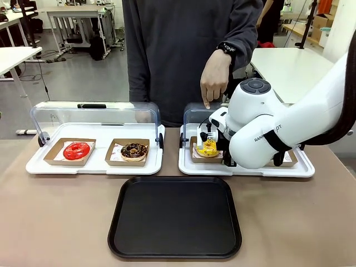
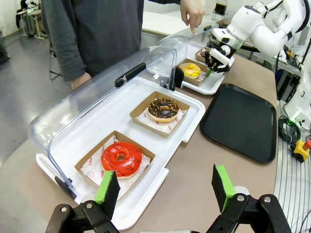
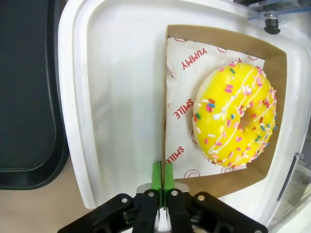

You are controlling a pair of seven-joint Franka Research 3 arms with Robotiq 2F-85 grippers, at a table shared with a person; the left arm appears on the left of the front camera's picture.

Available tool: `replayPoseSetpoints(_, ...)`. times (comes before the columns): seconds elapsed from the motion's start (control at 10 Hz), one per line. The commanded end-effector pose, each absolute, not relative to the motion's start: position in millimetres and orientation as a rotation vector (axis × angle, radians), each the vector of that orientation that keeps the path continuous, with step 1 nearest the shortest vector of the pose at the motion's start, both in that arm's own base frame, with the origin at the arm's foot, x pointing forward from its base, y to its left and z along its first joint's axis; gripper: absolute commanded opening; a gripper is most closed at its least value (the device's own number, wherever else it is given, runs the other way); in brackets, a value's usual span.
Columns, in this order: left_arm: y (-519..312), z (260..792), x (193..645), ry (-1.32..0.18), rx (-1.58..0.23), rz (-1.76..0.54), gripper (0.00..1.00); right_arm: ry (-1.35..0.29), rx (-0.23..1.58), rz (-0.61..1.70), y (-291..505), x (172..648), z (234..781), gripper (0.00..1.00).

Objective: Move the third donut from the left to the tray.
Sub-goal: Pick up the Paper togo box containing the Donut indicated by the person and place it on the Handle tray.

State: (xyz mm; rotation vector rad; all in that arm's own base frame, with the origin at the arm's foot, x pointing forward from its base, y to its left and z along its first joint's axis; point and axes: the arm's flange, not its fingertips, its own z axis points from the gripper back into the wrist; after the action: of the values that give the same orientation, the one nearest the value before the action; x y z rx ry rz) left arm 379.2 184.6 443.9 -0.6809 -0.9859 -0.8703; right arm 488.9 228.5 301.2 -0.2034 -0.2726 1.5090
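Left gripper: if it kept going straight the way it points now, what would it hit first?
The left gripper, jaws open, would likely meet the cardboard holder of the chocolate-glazed donut; depth is unclear.

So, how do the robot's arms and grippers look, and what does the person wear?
The right arm is white with rounded joints and dark lettering. The right gripper and left gripper are black with green pads. The person wears a dark grey long-sleeved top and black watch.

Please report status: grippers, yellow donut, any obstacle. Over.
Left gripper open. Right gripper shut on wall of square brown cardboard holder; yellow-glazed ring donut inside, not yet on flat black plastic tray. Person's hand points down behind.
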Motion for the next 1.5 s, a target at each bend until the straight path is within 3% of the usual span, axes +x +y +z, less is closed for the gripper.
replayPoseSetpoints(0.0,184,445,378,-0.995,-0.69,-0.872,1.0,-0.3,-0.215,1.48,227,479,316,0.02)
replayPoseSetpoints(0.4,184,445,378,-0.995,-0.69,-0.872,1.0,-0.342,-0.278,1.439,234,449,365,0.02)
replayPoseSetpoints(0.9,184,445,378,-0.995,-0.69,-0.872,1.0,-0.28,-0.26,1.382,247,393,411,0.02)
replayPoseSetpoints(1.4,184,445,378,-0.995,-0.69,-0.872,1.0,-0.295,-0.187,1.432,278,325,417,0.02)
